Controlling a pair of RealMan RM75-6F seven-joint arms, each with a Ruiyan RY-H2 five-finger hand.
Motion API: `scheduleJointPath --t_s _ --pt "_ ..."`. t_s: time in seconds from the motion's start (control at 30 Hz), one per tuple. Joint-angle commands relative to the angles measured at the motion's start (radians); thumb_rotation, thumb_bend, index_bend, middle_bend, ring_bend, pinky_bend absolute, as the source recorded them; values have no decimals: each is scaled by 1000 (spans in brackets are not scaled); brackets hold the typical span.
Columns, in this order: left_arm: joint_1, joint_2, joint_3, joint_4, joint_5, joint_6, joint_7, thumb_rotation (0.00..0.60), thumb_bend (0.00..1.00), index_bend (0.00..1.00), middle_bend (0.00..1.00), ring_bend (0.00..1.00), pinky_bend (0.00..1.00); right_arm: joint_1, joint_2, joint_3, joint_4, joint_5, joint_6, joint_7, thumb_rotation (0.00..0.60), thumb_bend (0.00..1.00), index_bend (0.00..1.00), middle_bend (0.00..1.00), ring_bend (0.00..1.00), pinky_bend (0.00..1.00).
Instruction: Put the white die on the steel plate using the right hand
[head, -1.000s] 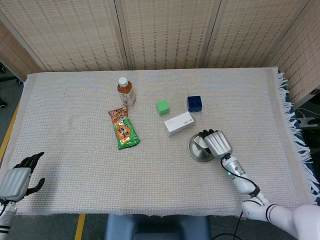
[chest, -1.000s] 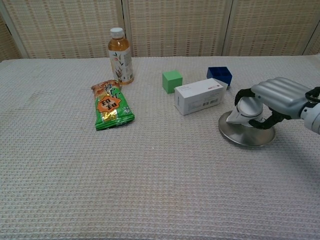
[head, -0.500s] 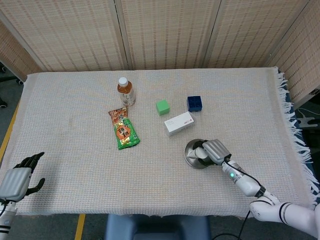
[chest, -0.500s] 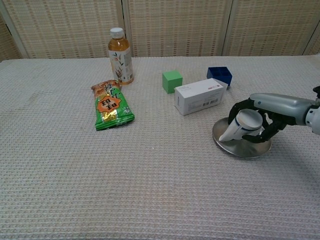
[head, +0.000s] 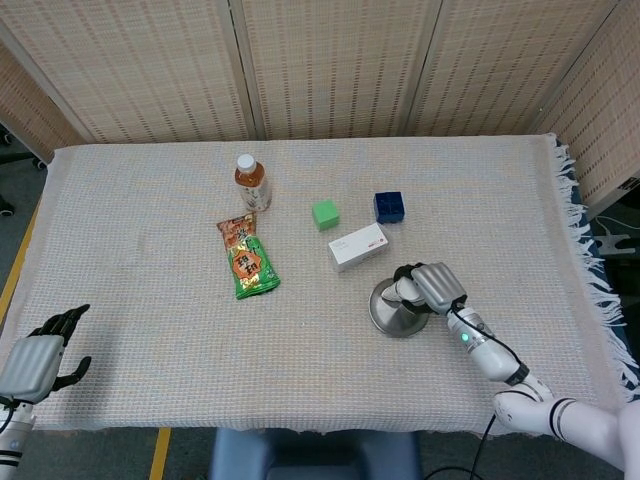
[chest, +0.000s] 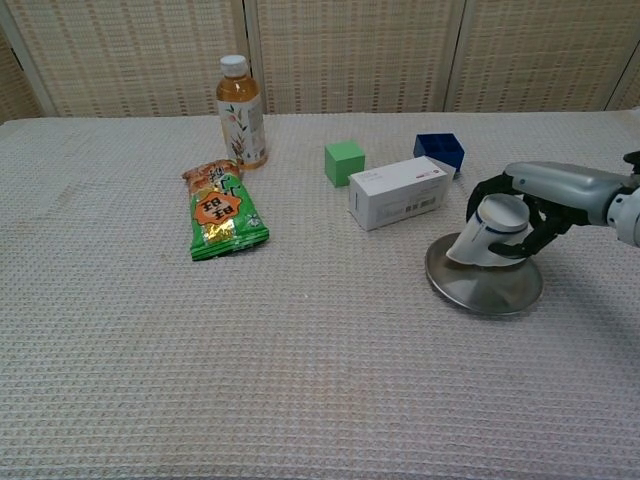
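Die: presumably the white object held in right hand (chest: 515, 222) over plate (chest: 484, 287). Likely light, rigid, smooth; pinch opposite faces

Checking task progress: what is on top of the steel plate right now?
The right hand hangs over the steel plate, fingers wrapped around a white object. No die shows on the bare metal; what the fingers hold is in plain view.

The head view looks steeply down from high above the whole table (head: 150, 200); the chest view faces across it, low and nearer. Both share the steel plate (head: 392, 318) beneath the right hand's fingers (chest: 500, 215).
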Motion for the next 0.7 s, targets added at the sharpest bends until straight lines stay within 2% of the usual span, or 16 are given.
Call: scheduleJointPath --t_s 0.03,0.3,0.4,0.53,0.57,0.7 --pt "-1 0 0 0 -2 -2 1 600 350 92 143 164 370 2 1 4 -5 13 -7 -13 600 268 520 421 387 625" --pt "-2 0 1 -2 -2 -5 4 600 350 93 142 163 371 13 42 -18 -90 4 -84 82 600 268 520 422 387 627" --pt "-1 1 1 -2 -2 -4 3 600 349 93 143 163 370 25 69 -28 -138 -11 -131 155 600 268 520 422 387 631" --pt "0 2 2 -2 1 -1 -1 600 350 93 143 163 371 -14 -40 -4 6 -47 100 -89 600 268 520 422 387 631" --pt "0 2 2 -1 1 -1 -1 600 350 93 143 163 371 -19 -59 0 26 -45 126 -120 600 269 520 422 387 631" --pt "-1 1 2 -1 -1 -4 1 600 350 92 143 163 370 -20 -61 0 3 -21 95 -96 600 269 519 422 387 631"
